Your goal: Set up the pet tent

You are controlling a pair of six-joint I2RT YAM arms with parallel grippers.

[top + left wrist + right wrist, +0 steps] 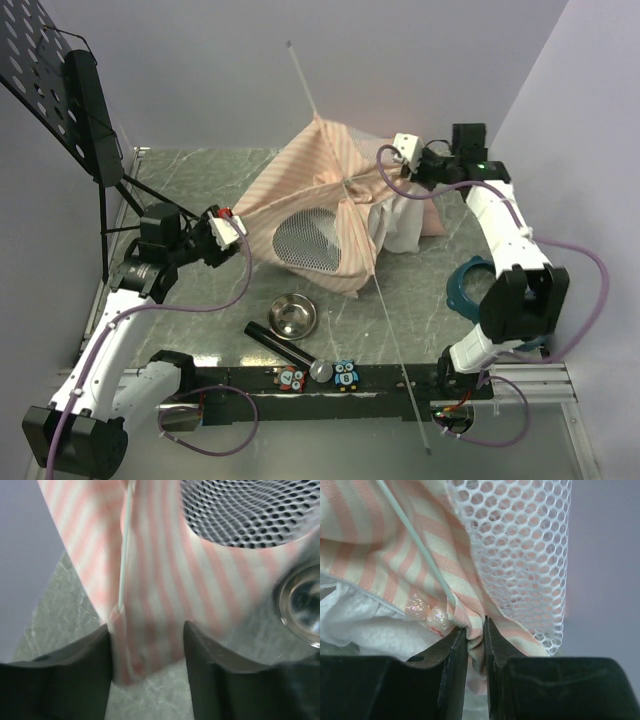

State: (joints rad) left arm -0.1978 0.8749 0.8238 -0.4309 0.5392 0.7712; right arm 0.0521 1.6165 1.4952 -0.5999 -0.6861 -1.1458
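Step in hand: raising the pet tent (330, 200), which stands half up on the worktop (190, 170) between the two claws. Right claw (475, 625) nearly closed, pinching a striped corner fold just below the end of a white pole (415, 545). Left claw (146, 630) about half open; a striped corner lies between its fingers (no clamp seen). Next, in my judgement: seat the pole tip in that corner, keeping fabric taut.
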